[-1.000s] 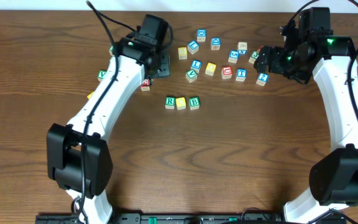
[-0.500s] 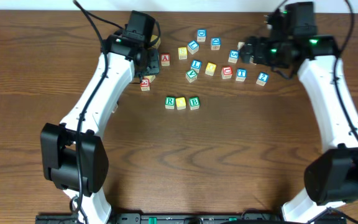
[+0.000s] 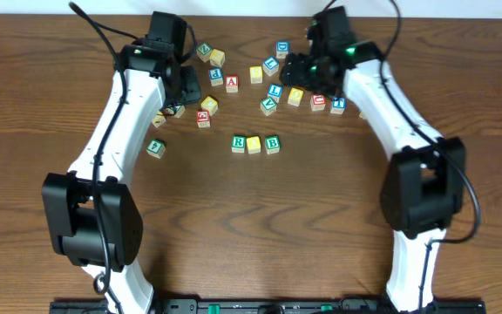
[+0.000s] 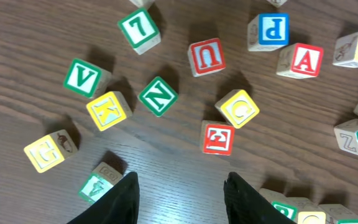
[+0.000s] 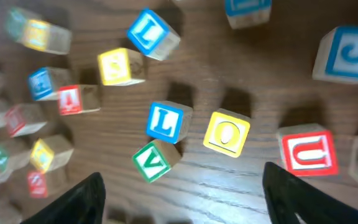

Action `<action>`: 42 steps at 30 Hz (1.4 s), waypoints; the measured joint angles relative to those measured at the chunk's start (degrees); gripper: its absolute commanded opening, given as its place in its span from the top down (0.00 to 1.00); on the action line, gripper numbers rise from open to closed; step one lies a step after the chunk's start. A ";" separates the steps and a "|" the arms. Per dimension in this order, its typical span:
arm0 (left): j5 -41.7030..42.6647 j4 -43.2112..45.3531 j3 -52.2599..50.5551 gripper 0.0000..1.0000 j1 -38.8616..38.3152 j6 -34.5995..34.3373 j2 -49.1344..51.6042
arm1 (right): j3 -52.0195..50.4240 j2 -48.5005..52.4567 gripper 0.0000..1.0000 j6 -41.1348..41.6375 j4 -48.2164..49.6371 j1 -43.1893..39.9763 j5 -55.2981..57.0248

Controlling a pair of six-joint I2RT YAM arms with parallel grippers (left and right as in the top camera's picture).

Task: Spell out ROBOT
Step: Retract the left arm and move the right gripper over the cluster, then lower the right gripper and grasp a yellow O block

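Observation:
Three cubes stand in a row at mid-table: green R point(image 3: 239, 143), a plain yellow face point(image 3: 254, 145) and green B point(image 3: 272, 143). The row's end shows at the left wrist view's lower right corner point(image 4: 286, 211). A yellow O cube point(image 3: 295, 96) point(image 5: 227, 134) lies in the back cluster, just beyond my right gripper point(image 3: 294, 77) point(image 5: 185, 205). That gripper is open above bare wood. A blue T cube point(image 3: 338, 104) sits beside the right arm. My left gripper point(image 3: 185, 87) point(image 4: 182, 199) hangs open over bare wood, nothing between its fingers.
Loose cubes crowd the back of the table. Near the O are a blue L point(image 5: 165, 121), green V point(image 5: 156, 160) and red U point(image 5: 308, 152). Ahead of the left gripper lie a red E point(image 4: 218, 138), yellow G point(image 4: 238, 107), green N point(image 4: 158, 96), yellow K point(image 4: 109, 111) and red A point(image 4: 306, 60).
The right arm has swung left across the cluster to hover by the O cube, its jaws narrowing a little. The left arm has moved to the left, uncovering cubes.

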 measured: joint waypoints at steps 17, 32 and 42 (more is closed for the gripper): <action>0.02 -0.83 0.00 0.56 0.09 0.02 0.00 | 0.00 2.95 0.49 10.03 0.96 2.78 14.05; 0.02 -1.03 0.00 0.56 0.09 0.02 0.00 | -0.02 10.01 0.59 10.64 2.45 2.78 13.70; 0.02 -1.03 0.00 0.56 0.09 0.02 0.00 | -0.02 10.01 0.76 6.56 3.74 2.78 13.73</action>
